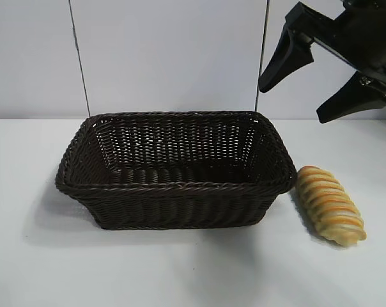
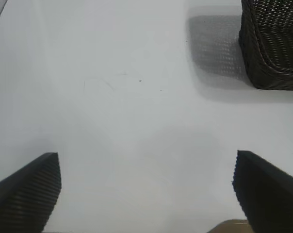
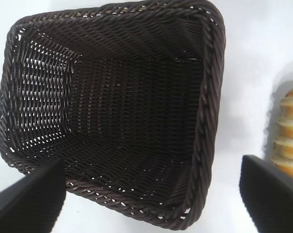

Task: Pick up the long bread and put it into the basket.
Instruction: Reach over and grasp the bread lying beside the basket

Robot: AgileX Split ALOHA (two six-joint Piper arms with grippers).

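From outside I see the right gripper (image 1: 305, 80) hanging high above the table, jaws spread wide and empty; the long bread (image 1: 330, 205) lies just beside the basket (image 1: 174, 192). My left wrist camera shows the left gripper (image 2: 146, 194) wide open, holding nothing. The right wrist camera looks down into the basket.

Basket (image 1: 174, 192) mid-table, flaring walls the only obstacle; inside open from above. Long bread (image 1: 330, 204) lies just beside its right wall, narrow gap there, other sides open table (image 1: 180, 268). Right end effector (image 1: 317, 83) hangs high above bread, fingers apart. Left end effector (image 2: 146, 194) spread over bare table, away from basket.
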